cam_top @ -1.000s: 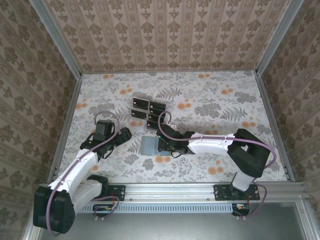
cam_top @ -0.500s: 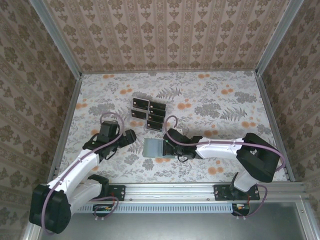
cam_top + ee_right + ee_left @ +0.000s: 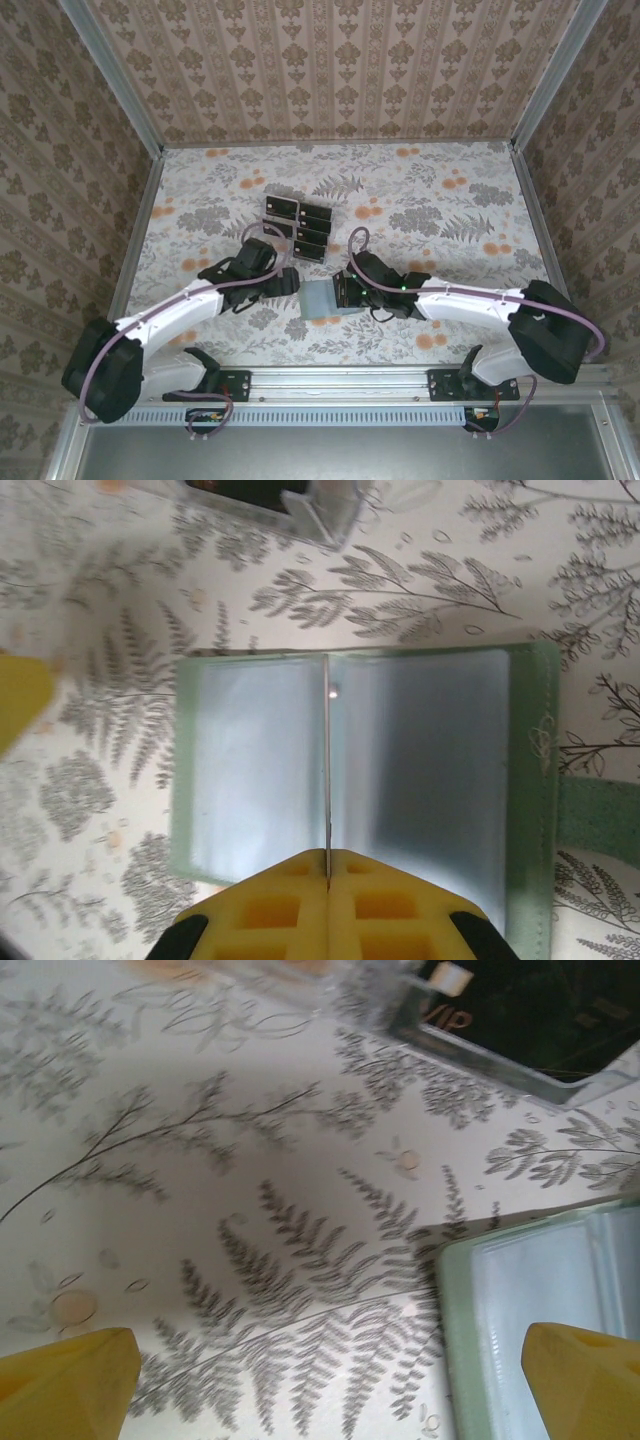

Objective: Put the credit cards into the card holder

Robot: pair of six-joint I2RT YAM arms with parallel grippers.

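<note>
The grey-green card holder (image 3: 318, 299) lies open on the patterned table, its clear pockets facing up (image 3: 440, 770). My right gripper (image 3: 346, 292) is at its near edge, shut (image 3: 327, 858) on a thin inner leaf of the holder that stands edge-on. My left gripper (image 3: 286, 282) hovers just left of the holder, open (image 3: 325, 1360), with bare table between its yellow fingertips (image 3: 70, 1372); the holder's corner (image 3: 540, 1300) lies by the right fingertip. Several black credit cards (image 3: 300, 228) stand beyond, one close by (image 3: 520, 1010).
The cards sit in a clear plastic slotted rack (image 3: 284, 214), whose corner (image 3: 325, 515) is just beyond the holder. The holder's strap (image 3: 600, 815) sticks out to the right. Metal rails and papered walls (image 3: 330, 70) enclose the table.
My left arm has swung right and forward, up to the holder's left side. The right gripper and the holder have shifted slightly right, with the gripper staying shut.
</note>
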